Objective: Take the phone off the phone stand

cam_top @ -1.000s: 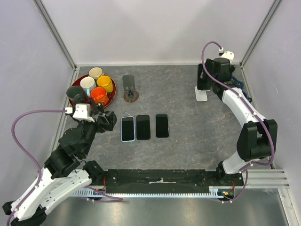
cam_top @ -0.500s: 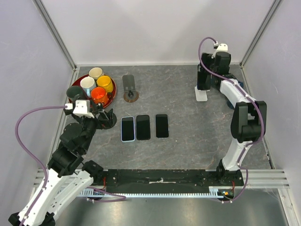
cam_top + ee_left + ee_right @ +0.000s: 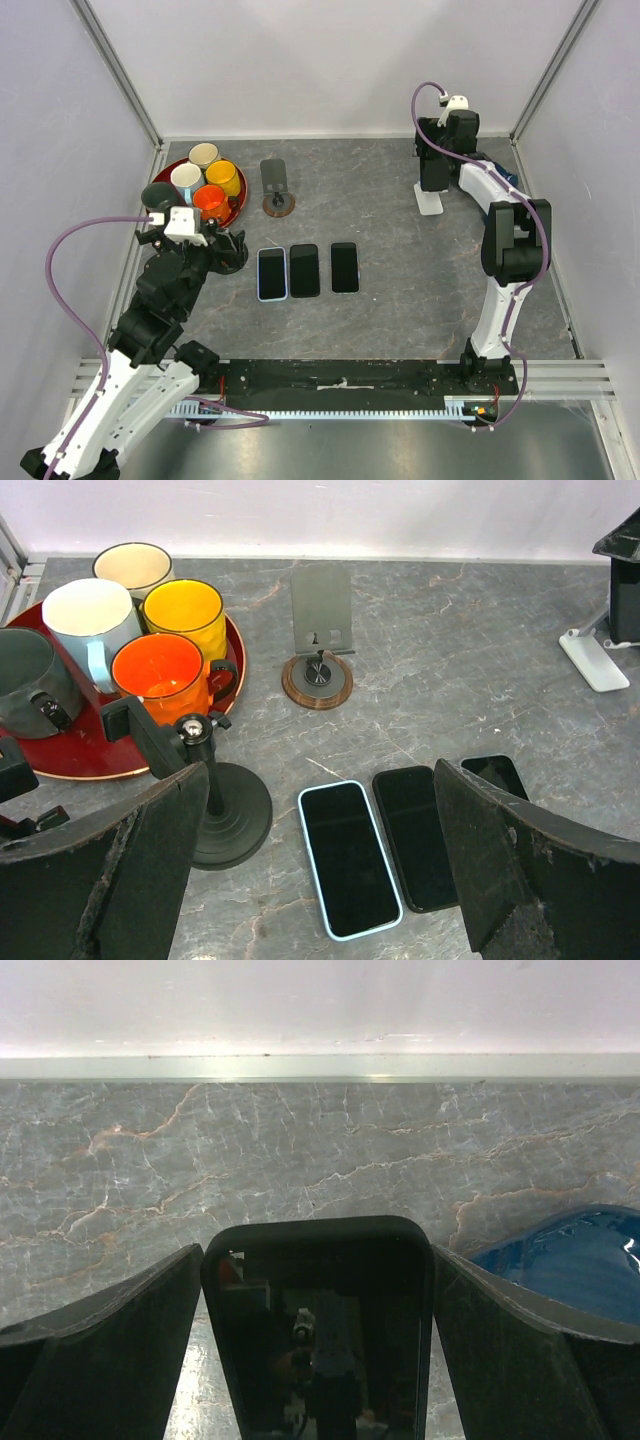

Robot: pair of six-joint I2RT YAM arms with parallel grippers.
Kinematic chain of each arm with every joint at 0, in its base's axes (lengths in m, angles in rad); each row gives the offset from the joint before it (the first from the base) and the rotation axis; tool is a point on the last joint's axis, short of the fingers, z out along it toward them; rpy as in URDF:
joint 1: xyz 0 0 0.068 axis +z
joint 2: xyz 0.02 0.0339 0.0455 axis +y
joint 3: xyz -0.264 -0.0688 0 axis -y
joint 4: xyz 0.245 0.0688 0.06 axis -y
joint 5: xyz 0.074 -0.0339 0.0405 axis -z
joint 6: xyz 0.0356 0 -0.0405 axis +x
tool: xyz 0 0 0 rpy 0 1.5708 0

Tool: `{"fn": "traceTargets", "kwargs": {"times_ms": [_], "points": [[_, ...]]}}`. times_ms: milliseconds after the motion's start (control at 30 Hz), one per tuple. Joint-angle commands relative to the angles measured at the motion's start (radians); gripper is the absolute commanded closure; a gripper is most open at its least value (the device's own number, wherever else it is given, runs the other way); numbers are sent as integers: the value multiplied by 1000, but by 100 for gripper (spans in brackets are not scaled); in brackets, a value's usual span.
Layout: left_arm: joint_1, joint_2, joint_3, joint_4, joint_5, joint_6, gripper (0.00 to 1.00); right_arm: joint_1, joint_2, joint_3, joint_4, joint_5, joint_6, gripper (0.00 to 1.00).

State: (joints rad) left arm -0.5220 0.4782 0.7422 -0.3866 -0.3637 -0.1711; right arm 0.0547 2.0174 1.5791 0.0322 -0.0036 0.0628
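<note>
A black phone [image 3: 432,172] stands upright in a white phone stand [image 3: 430,204] at the back right of the table. My right gripper [image 3: 437,158] is open and reaches down over it. In the right wrist view the phone [image 3: 318,1360] fills the gap between the two fingers [image 3: 120,1350], whose tips sit close beside its top corners. My left gripper [image 3: 226,250] is open on the left side. It hovers above a black round-based stand [image 3: 235,820] and a blue-cased phone [image 3: 350,858] lying flat, with nothing between its fingers.
Three phones [image 3: 304,270] lie side by side mid-table. A red tray [image 3: 158,214] with several mugs sits back left. Beside it stands an empty grey stand on a wooden disc [image 3: 277,190]. A blue object [image 3: 570,1260] lies right of the white stand, near the wall.
The right arm has moved down and its wrist has shifted left and back over the phone. The left arm has barely moved. Both grippers stay open.
</note>
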Motion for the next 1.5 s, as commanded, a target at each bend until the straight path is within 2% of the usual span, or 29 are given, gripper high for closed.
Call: {"fn": "traceTargets", "kwargs": {"times_ms": [0, 167, 333, 533, 667, 833, 1167, 1467], "points": [[10, 11, -6, 41, 22, -25, 0, -4, 6, 12, 9, -6, -17, 2], [16, 10, -4, 41, 29, -27, 0, -3, -8, -16, 3, -10, -21, 2], [17, 7, -6, 41, 37, -28, 0, -3, -35, -36, 3, -3, -37, 9], [25, -4, -6, 41, 45, -30, 0, -4, -92, -41, -2, -3, -55, 21], [30, -7, -6, 41, 57, -33, 0, -4, -134, -54, 3, -22, -57, 35], [34, -13, -7, 40, 65, -38, 0, -4, -184, -83, 26, -29, -57, 47], [40, -30, -10, 35, 66, -42, 1, 10, -270, -93, 80, -39, 0, 47], [43, -27, -10, 31, 80, -54, 1, 100, -394, -140, -55, -18, 115, 47]]}}
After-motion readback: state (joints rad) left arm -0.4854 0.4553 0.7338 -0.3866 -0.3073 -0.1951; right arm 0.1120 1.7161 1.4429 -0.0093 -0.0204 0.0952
